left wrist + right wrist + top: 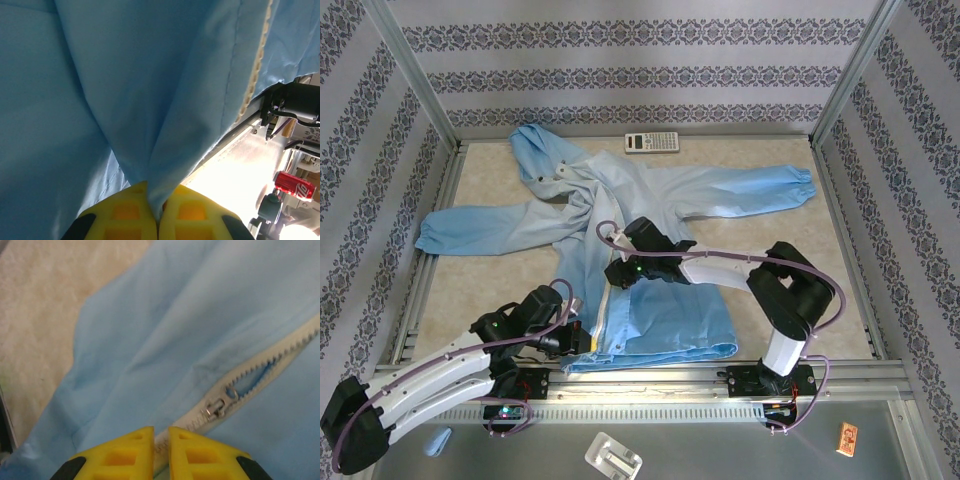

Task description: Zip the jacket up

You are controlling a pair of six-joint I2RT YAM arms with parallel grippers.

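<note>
At the near hem, my left tool (155, 212) pinches a fold of the jacket (125, 75). My right tool (161, 440) is opening over its zipper strip (280, 352), just behind the slider (216, 409). I see the jacket spread flat across the bench (480, 275), with a calculator (651, 142) beyond the hood.

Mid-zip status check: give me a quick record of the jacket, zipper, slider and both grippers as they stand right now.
jacket: spread flat on the table, hood at far left, sleeves out
left gripper: shut, pinching hem fabric beside the zipper
right gripper: slightly open, over the zipper strip, just below the slider
zipper slider: not held, pull tab lying flat
zipper: teeth joined below the slider, gap just above it
calculator: far edge, beyond the jacket
</note>
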